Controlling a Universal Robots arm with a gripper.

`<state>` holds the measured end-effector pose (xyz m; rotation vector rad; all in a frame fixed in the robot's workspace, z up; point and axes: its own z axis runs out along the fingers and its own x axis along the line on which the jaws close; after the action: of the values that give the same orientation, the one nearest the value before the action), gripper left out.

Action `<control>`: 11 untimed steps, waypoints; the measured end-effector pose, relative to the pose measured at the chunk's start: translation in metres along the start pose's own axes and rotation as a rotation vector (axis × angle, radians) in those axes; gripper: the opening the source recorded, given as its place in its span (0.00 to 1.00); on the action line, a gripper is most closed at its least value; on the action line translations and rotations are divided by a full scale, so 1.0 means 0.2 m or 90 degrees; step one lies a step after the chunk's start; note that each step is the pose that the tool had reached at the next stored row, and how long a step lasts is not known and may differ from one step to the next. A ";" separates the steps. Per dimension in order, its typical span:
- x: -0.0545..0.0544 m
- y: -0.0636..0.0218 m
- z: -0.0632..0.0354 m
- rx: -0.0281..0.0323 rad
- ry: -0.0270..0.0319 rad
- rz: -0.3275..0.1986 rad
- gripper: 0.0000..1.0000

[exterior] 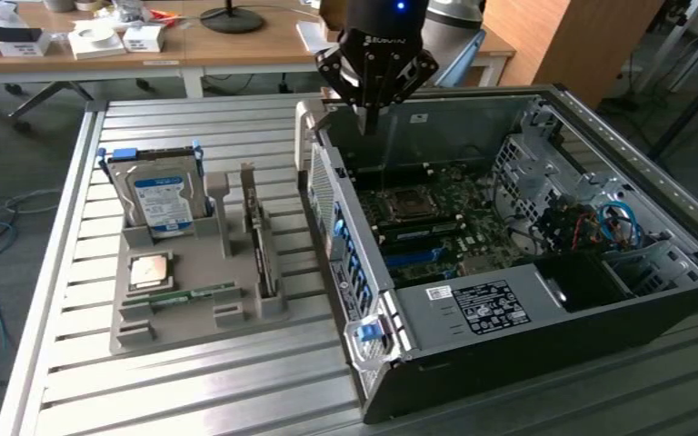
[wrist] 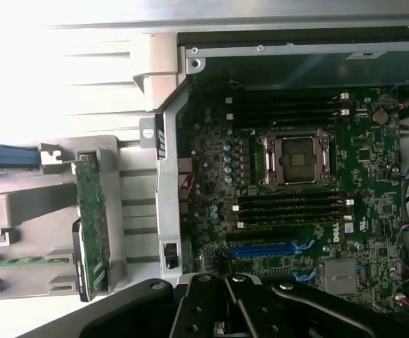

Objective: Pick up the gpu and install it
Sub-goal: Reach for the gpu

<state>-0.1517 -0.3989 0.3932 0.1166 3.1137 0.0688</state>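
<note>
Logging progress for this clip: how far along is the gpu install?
Done: nothing shows; the gpu stands on edge in the grey holder beside the case. In hand: nothing; the gripper hangs shut and empty over the open case. Left: picking up and installing.

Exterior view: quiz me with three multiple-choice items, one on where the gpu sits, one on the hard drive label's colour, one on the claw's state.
1. The gpu is: A plugged into the motherboard; B on edge in the grey holder; C flat on the floor.
2. The hard drive label is: A red; B yellow; C blue and white.
3. The claw is: A shut, empty; B open wide; C shut on the gpu.
Answers: 1 B, the card stands in a holder slot; 2 C, a blue-white sticker faces the camera; 3 A, the fingertips meet over the case with nothing between them.
</note>
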 end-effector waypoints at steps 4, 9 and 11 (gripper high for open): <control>0.01 -0.001 0.000 0.0000 0.0000 0.000 0.11; 0.03 -0.002 -0.001 0.0000 0.0000 0.000 0.11; 0.03 -0.002 -0.001 0.0000 0.0000 0.000 0.11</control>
<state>-0.1583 -0.3988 0.3932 0.1166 3.1137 0.0689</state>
